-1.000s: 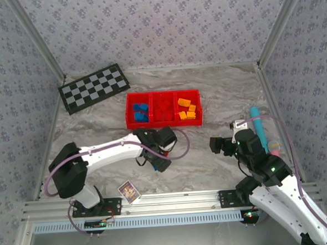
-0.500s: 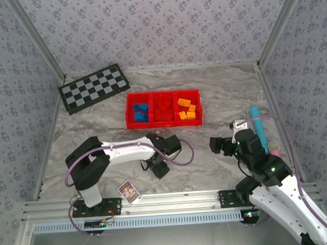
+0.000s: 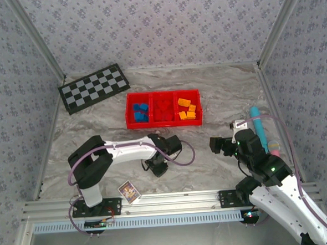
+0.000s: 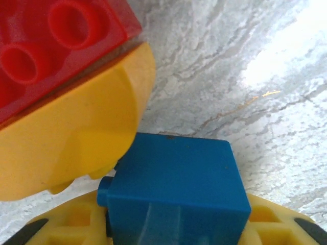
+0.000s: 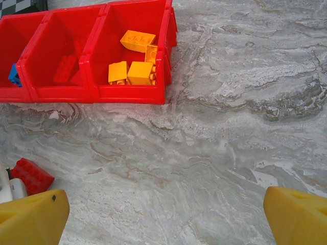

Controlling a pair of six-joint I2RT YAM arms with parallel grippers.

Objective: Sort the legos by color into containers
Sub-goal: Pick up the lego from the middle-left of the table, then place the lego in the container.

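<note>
Lower centre of the left wrist frame, the left fingers [image 4: 76,132] clenched a blue lego [image 4: 179,184], presumably to carry it to the tray [image 3: 131,125]'s blue-filled left compartment. The right fingers [image 5: 30,219] hung released, idle.

1 red tray [image 3: 163,124], 3 compartments. Orange legos [image 5: 140,73] inside: 4, all in 1 compartment. Outside tray: 1 red lego [image 5: 30,176], 1 blue lego [image 4: 173,189], 1 orange lego. Blue/red ones inside: too small to count. 1 checkerboard [image 3: 93,88], 1 card [image 3: 129,190].
</note>
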